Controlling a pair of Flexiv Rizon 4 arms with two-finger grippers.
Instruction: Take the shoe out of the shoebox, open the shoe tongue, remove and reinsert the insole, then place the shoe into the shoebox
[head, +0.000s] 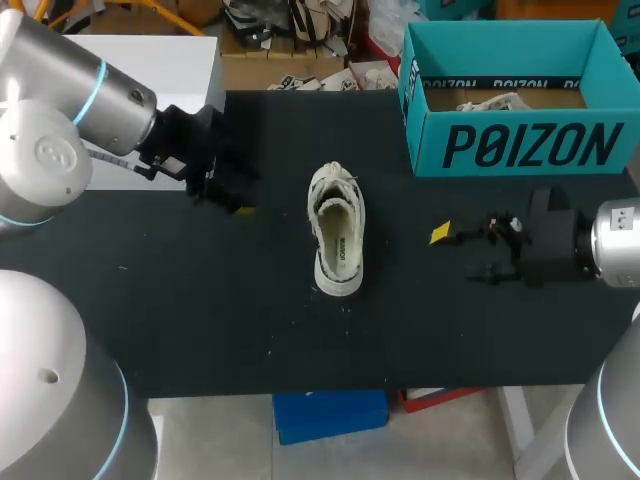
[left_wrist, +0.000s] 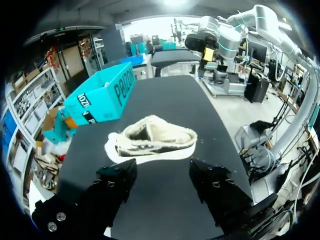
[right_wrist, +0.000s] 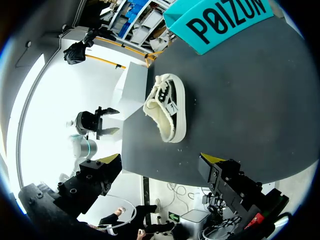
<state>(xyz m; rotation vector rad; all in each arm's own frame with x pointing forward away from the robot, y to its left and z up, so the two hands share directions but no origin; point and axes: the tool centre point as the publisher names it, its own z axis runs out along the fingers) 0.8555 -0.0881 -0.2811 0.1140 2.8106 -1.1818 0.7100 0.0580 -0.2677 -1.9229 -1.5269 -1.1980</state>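
Note:
A cream low-top shoe (head: 337, 232) lies upright in the middle of the black table, its opening facing up and its laces loose. The teal shoebox (head: 520, 145) stands open at the far right, with another pale shoe (head: 490, 102) inside. My left gripper (head: 225, 190) hovers to the left of the shoe. In the left wrist view its fingers (left_wrist: 114, 181) stand apart with nothing between them, and the shoe (left_wrist: 152, 141) lies crosswise just ahead. My right gripper (head: 455, 250) is open to the right of the shoe. The shoe (right_wrist: 167, 107) is well ahead of its yellow tips (right_wrist: 111, 159).
Small pale specks dot the black tabletop (head: 200, 320) around the shoe. The table's front edge (head: 330, 388) runs a short way in front of the shoe's heel. The shoebox's near wall (right_wrist: 220, 20) lies beyond the shoe as seen from the right wrist.

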